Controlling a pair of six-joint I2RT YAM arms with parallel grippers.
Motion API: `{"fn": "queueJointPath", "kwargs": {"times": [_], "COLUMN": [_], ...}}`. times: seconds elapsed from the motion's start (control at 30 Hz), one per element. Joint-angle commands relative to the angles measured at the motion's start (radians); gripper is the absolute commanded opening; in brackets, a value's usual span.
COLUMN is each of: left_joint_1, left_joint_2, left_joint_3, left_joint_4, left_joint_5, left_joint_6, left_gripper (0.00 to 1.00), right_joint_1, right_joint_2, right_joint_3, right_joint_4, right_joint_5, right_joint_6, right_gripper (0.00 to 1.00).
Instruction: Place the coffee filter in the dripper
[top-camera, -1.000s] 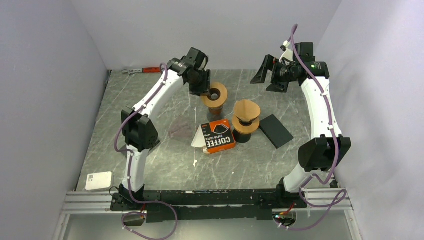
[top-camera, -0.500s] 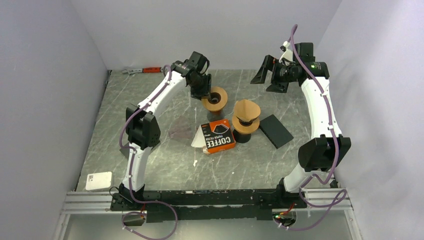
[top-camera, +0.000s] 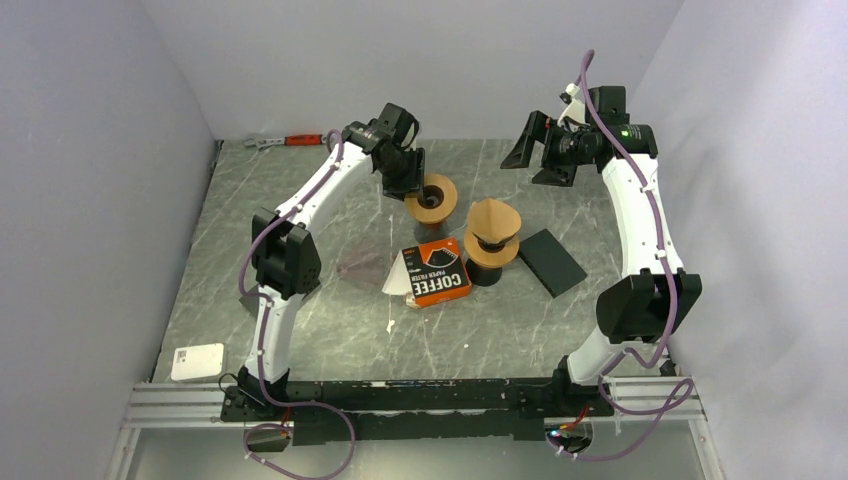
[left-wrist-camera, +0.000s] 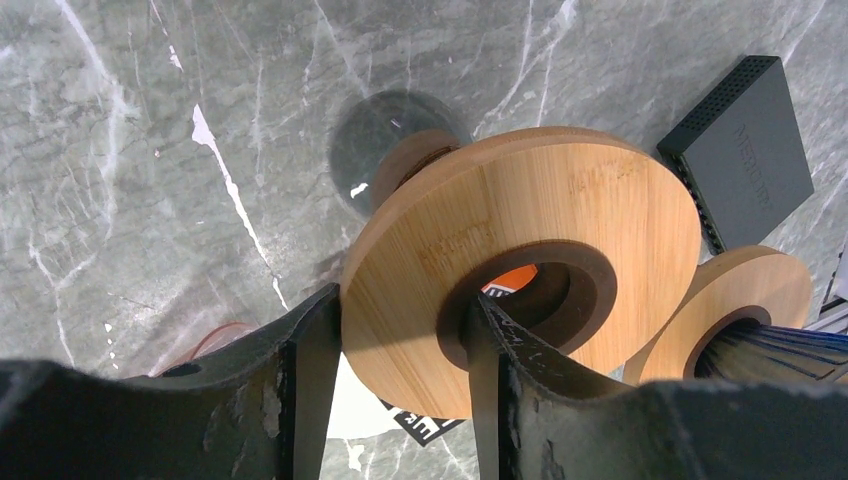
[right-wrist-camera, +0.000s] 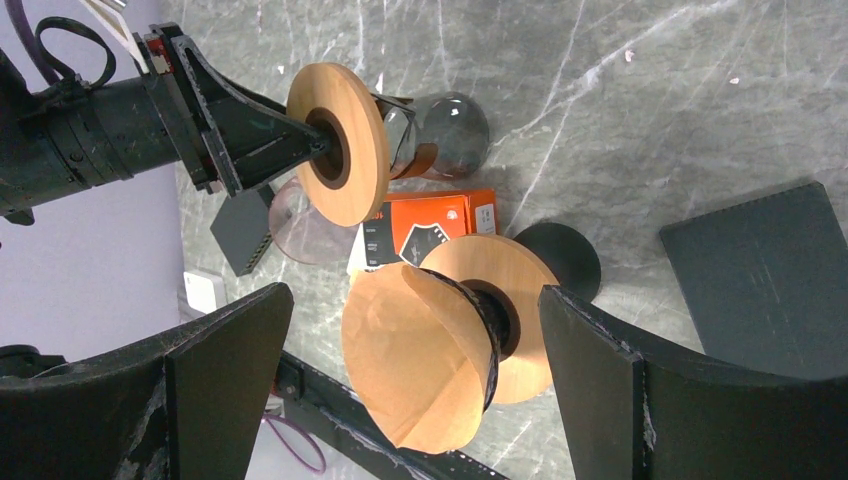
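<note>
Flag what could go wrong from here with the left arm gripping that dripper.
1. The left gripper pinches the wooden collar at one edge only, so the held dripper may tip or slip if moved.
2. One finger sits in the collar's hole, blocking any filter.
3. The second dripper, with its paper filter, stands close; a swing could knock it.
</note>
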Motion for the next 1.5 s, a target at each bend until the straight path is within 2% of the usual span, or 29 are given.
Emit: {"fn": "queueJointPath", "kwargs": {"times": [0.0, 0.57, 0.7, 0.9, 1.03, 1.27, 1.47], "left_joint_1": [-0.005, -0.005, -0.005, -0.004, -0.003, 0.0, 0.001], "left_joint_2": [0.004, -0.011, -0.018, -0.05, -0.133, -0.372, -0.458], "left_joint_3": [0.008, 0.014, 0.008, 0.008, -0.057, -0.323, -0.413], "left_joint_4": [0.04, 0.058, 0.047, 0.033, 0.117, 0.304, 0.208], "left_joint_5": [0.018, 0.007, -0.026, -0.09, -0.135, -0.238, -0.328], "left_joint_6": [-0.013, -0.004, 0.005, 0.037, 0.068, 0.106, 0.107], "left_gripper": [0.51, 0.54, 0.51, 0.54, 0.57, 0.64, 0.67], "right_joint_1": [-0.004, -0.004, -0.004, -0.004, -0.004, -0.004, -0.004], "right_joint_2": [-0.036, -0.041, -0.04, -0.042, -0.041, -0.036, -0.03], "right_joint_3": [0.008, -0.003, -0.003, -0.005, -0.001, 0.006, 0.008], "right_joint_4": [0.033, 0.037, 0.038, 0.039, 0.039, 0.038, 0.035], "right_joint_5": [-0.012, -0.012, -0.013, -0.013, -0.012, -0.012, -0.017], "right_joint_6": [0.004, 0.004, 0.004, 0.005, 0.004, 0.003, -0.002], "right_gripper": [0.99, 0.99, 0.99, 0.99, 0.99, 0.99, 0.99]}}
